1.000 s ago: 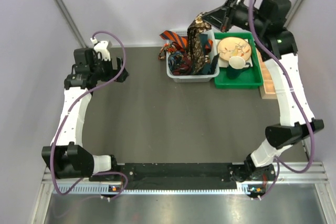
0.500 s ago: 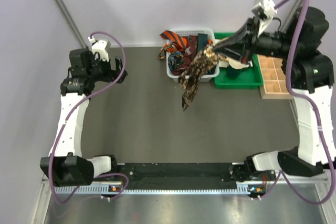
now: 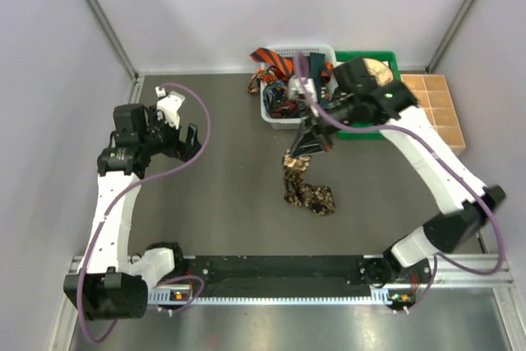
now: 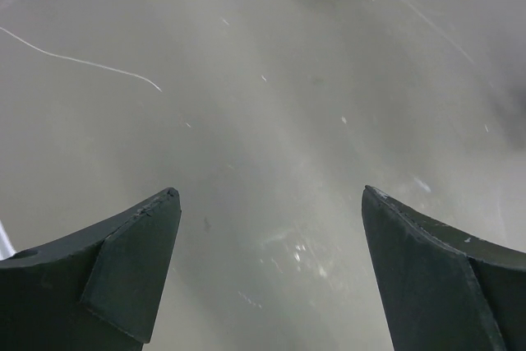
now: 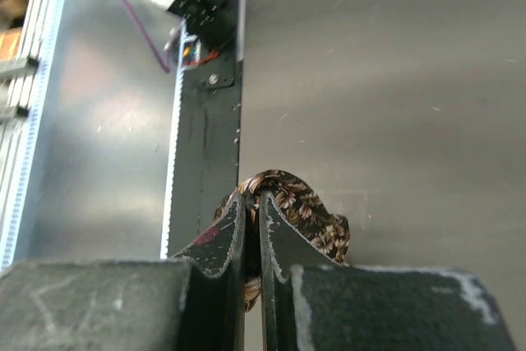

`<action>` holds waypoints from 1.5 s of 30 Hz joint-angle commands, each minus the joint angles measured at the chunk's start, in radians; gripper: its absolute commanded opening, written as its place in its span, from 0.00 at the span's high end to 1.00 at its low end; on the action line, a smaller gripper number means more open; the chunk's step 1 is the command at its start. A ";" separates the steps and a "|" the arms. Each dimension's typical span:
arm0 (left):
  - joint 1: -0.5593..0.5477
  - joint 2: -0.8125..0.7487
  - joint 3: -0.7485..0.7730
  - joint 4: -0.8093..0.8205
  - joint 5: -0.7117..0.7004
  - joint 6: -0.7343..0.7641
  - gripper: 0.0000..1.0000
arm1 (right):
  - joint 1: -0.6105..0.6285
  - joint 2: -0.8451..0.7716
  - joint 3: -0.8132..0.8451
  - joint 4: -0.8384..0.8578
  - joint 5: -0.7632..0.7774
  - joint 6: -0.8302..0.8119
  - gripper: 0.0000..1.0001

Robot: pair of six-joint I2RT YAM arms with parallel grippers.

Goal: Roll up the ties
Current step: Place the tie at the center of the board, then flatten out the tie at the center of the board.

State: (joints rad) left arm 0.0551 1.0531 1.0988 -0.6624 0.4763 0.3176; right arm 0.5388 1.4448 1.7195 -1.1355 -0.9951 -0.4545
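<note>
Looked like the laying-out step; right hand [image 3: 311, 140] pinched tight on speckled tie [image 3: 309, 193], with lower end heaped on desk [image 3: 222, 203] near basket [image 3: 274, 119]; left hand [image 3: 189, 139] spread, empty, well apart; probably needed next: release, straighten, roll.

Dark table [image 3: 214, 203] bears speckled tie [image 3: 311, 196] and white basket [image 3: 276, 117].

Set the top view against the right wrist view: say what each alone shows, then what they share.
Top only: the basket of other ties, the left gripper, and the speckled tie heaped at its lower end on the table. Right wrist only: a close look at the fingers pinched on the fabric. Both: the right gripper holding that tie.
</note>
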 commanded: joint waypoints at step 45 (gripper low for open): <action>0.382 0.332 0.038 -0.218 0.393 0.217 0.15 | 0.463 0.494 -0.436 0.615 0.999 0.161 0.79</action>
State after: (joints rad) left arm 0.4397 1.4124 1.1172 -0.8417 0.7753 0.4332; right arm 0.9993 1.8824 1.2385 -0.4938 -0.0460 -0.3267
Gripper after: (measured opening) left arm 0.869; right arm 0.362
